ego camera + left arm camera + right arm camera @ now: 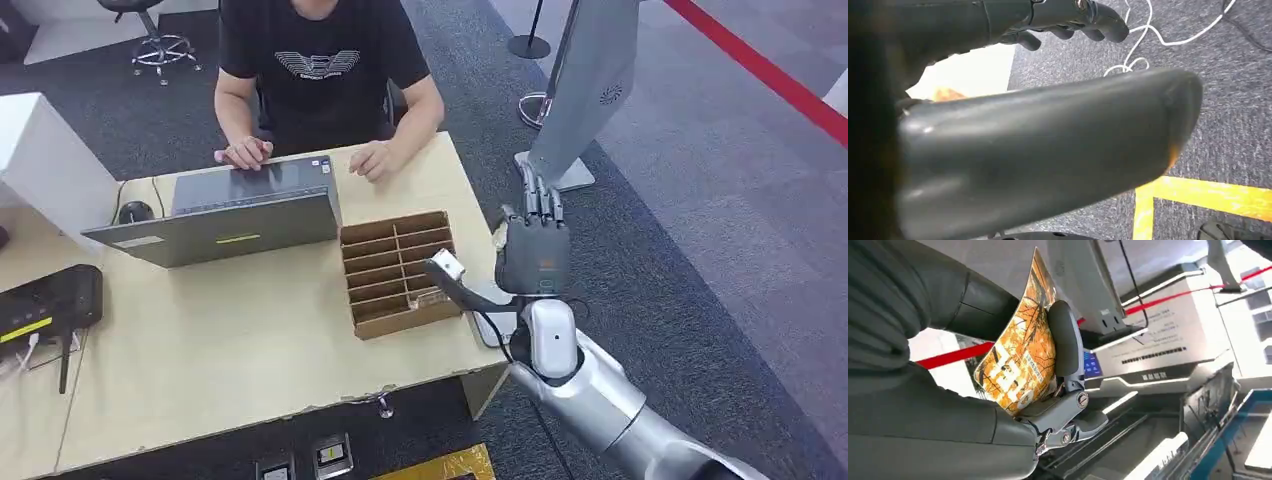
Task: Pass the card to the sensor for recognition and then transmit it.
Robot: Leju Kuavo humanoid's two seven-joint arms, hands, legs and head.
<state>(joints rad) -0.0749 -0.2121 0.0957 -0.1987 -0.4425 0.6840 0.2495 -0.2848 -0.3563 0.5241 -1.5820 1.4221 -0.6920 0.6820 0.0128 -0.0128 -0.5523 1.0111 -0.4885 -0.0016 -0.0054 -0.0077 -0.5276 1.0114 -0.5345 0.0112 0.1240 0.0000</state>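
1. A white box (45, 160) is standing at the far left of the table (250, 340), and a black device (50, 300) with a yellow label is lying in front of it at the table's left edge.
2. A black mouse (134, 211) is sitting just beside the grey laptop (235, 215), whose lid is tilting toward the robot.
3. A person in a black T-shirt (320, 60) is sitting behind the laptop, resting one hand on its far edge and the other on the table.
4. A brown cardboard divider box (400, 272) with rows of slots is sitting right of the laptop, near the table's right edge.
5. The right hand (533, 240) is hovering just past the table's right edge, beside the divider box, fingers pointing away from the robot.
6. In the right wrist view, that hand is pinching an orange printed card (1018, 355) between its thumb (1065, 340) and its fingers, and the card is bending slightly.
7. A grey stand (585, 90) is rising from the carpet beyond the right hand.
8. The left hand (1048, 15) is hanging over grey carpet with its fingers curling in, holding nothing.
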